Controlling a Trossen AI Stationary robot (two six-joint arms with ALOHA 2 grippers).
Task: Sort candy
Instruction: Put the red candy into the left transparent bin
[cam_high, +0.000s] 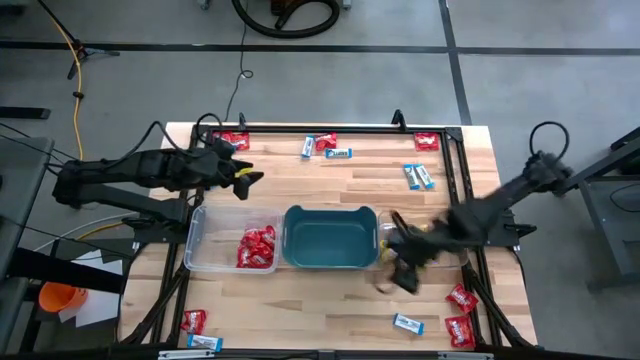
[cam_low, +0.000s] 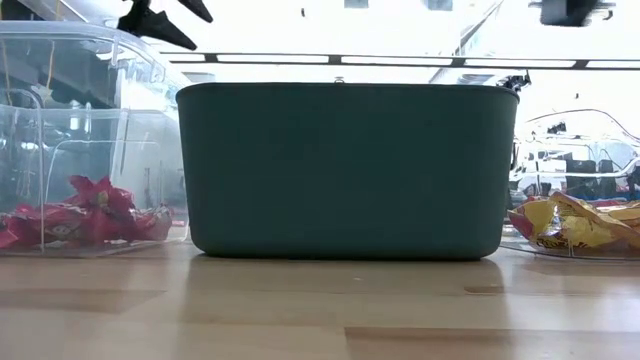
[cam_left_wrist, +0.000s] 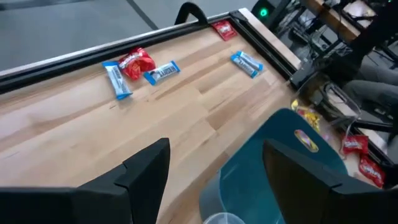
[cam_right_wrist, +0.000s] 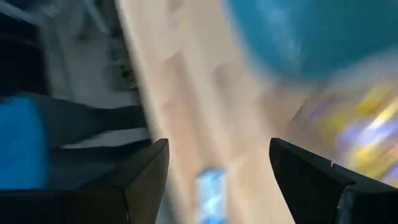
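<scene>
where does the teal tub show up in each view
High view: the teal plastic tub sits centre, between two clear bins.
Low view: it fills the middle, its side wall facing the camera.
Left wrist view: its corner shows beyond the left arm's fingers.
Right wrist view: a blurred teal mass at the top is probably it.
Shared landmark: the clear bin of red wrapped candy beside the tub, seen in the high and low views.

Bright backlight; right wrist view perhaps motion-blurred.
</scene>
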